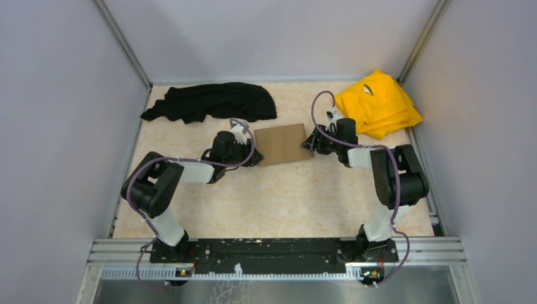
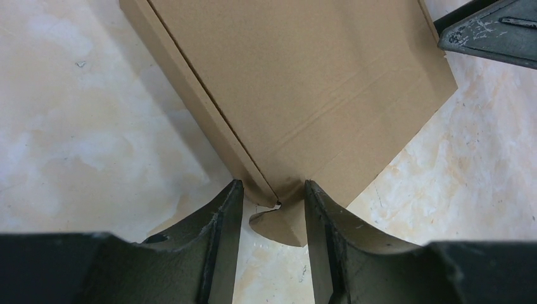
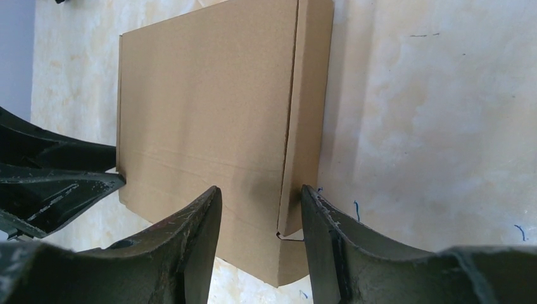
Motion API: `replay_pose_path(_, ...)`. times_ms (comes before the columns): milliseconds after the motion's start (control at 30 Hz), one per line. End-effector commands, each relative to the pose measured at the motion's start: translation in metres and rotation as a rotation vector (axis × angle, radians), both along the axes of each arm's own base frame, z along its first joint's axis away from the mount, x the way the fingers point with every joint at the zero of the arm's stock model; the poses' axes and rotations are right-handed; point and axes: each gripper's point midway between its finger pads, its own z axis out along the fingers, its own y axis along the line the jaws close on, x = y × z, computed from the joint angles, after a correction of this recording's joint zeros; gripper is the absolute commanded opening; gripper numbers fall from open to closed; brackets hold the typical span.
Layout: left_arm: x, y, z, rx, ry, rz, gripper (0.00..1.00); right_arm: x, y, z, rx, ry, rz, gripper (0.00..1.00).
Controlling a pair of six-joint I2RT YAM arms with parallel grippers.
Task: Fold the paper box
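The paper box is plain brown cardboard, a shallow flat mailer lying closed on the table's middle. My left gripper is at its left end and my right gripper is at its right end. In the left wrist view the box has one corner and a small rounded tab between the open fingers of the left gripper. In the right wrist view the right gripper is open, and its jaws straddle the box where its side flap meets the lid. Neither gripper pinches the cardboard.
A black cloth lies at the back left and a yellow cloth at the back right. Grey walls close in the table on three sides. The left gripper's fingers show at the far end of the box in the right wrist view.
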Motion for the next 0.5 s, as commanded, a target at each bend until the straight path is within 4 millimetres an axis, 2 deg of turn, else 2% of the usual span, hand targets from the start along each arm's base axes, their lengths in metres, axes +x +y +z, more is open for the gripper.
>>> replay_pose_path(0,-0.002,-0.003,-0.001,-0.026,0.003,-0.022,0.47,0.006,0.003,0.013,0.037,-0.055,0.016,0.49)
replay_pose_path(200,-0.009,-0.005,0.008,-0.055,0.006,-0.045,0.47,-0.003,0.006,0.02,0.063,-0.053,0.03,0.49)
replay_pose_path(467,-0.024,-0.005,0.026,-0.099,0.014,-0.059,0.47,-0.024,0.01,0.042,0.117,-0.071,0.054,0.49)
